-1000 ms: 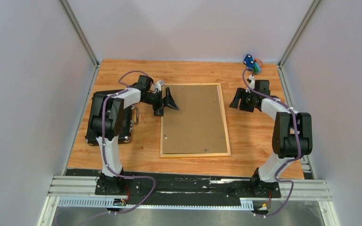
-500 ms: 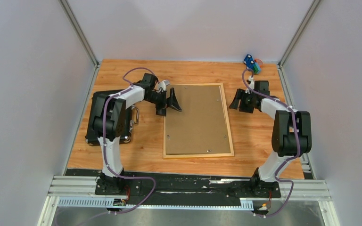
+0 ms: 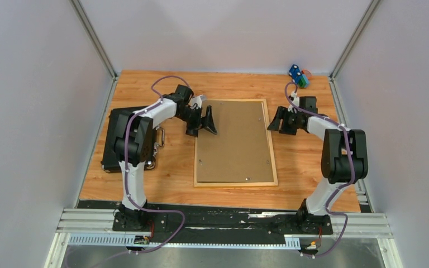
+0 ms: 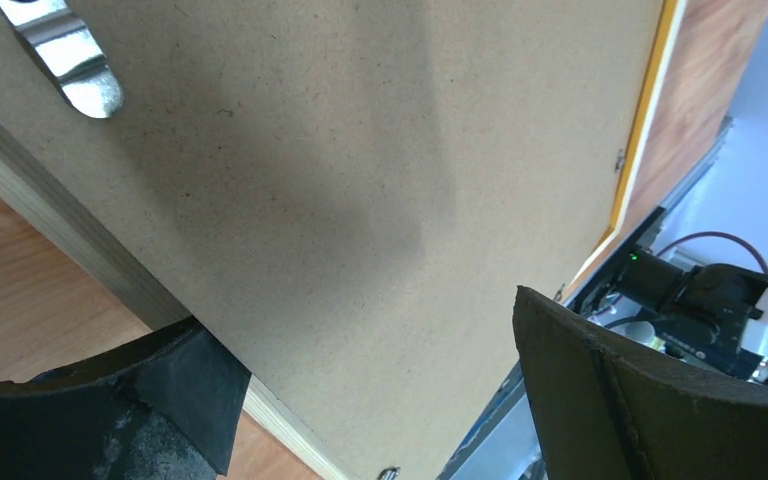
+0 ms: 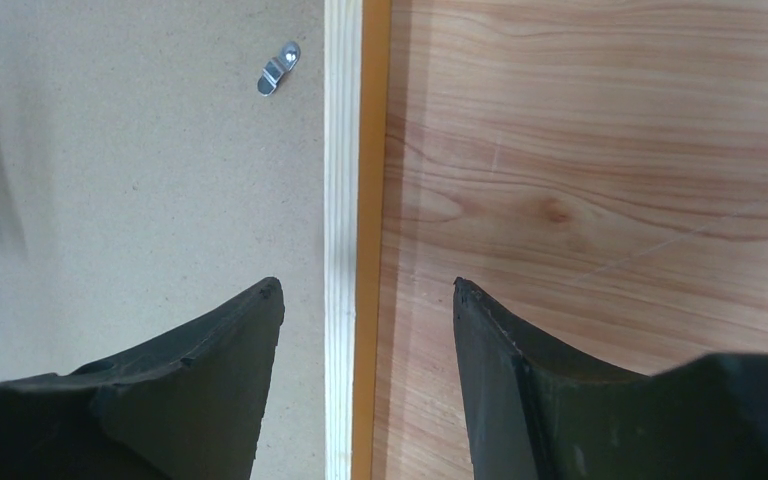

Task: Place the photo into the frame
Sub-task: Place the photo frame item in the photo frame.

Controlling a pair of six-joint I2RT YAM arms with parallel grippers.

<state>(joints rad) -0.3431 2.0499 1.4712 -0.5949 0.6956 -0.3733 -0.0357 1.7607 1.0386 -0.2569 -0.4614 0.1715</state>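
The frame [image 3: 273, 153] lies face down mid-table, its tan rails around a plain brown backing board [image 3: 234, 142]. The photo is hidden. My left gripper [image 3: 202, 126] stands wide open at the frame's far left corner. In the left wrist view one finger is outside the left rail [image 4: 50, 225] and the other hangs above the board [image 4: 310, 150], with my left gripper [image 4: 360, 310] holding nothing. My right gripper [image 3: 279, 127] is open astride the right rail near the far corner. In the right wrist view the rail [image 5: 355, 150] runs between the jaws of that gripper [image 5: 366, 284], untouched.
A black case [image 3: 111, 142] lies at the left, under the left arm. A small blue and green object [image 3: 298, 76] sits at the back right corner. Metal clips [image 5: 280, 68] [image 4: 65, 65] stand on the backing board.
The frame has slid a little to the right and turned slightly. My left gripper followed it rightward at the far left corner. My right gripper moved left over the right rail.
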